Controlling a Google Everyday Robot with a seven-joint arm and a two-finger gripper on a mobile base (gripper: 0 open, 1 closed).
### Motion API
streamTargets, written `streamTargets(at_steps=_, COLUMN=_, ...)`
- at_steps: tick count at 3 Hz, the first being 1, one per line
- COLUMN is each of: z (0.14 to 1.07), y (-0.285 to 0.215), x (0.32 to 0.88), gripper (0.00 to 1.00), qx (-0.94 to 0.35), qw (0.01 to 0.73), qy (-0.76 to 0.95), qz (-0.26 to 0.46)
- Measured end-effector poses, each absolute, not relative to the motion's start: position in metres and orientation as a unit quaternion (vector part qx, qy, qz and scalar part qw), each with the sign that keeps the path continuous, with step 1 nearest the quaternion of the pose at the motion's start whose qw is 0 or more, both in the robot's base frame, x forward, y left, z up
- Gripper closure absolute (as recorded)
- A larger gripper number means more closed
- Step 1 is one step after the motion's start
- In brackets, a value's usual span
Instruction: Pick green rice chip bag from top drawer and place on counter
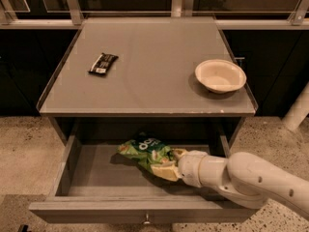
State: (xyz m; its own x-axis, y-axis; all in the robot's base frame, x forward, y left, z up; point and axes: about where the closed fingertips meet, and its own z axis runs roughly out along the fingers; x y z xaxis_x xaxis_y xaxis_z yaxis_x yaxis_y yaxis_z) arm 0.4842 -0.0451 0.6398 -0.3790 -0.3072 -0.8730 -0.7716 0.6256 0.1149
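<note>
Arm (260,180): smooth off-white shell, thick rounded segments, widest at the elbow bulge and narrower toward the tip. Two small dark round holes on the forearm shell. Wrist (194,167): short pale cylinder with ring seams. Gripper (178,164): at the arm's tip, inside the top drawer (96,174), right of centre.

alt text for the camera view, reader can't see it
The gripper reaches into the open top drawer, at the right end of the green rice chip bag lying there. On the counter above sit a black wrapper bar and a pale bowl.
</note>
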Motion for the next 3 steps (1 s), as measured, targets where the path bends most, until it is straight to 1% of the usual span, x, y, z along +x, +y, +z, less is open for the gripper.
streamTargets(at_steps=1, z=0.677, y=-0.069, x=0.446, gripper=1.00, qx=-0.329, qw=0.417, qy=0.804, qz=0.266)
streamTargets(at_steps=2, z=0.727, y=-0.085, x=0.426, gripper=1.00, qx=-0.333, qw=0.419, qy=0.810, qz=0.241)
streamTargets(at_steps=3, z=0.789, y=-0.090, x=0.430, gripper=1.00, qx=-0.364, qw=0.439, qy=0.790, qz=0.226)
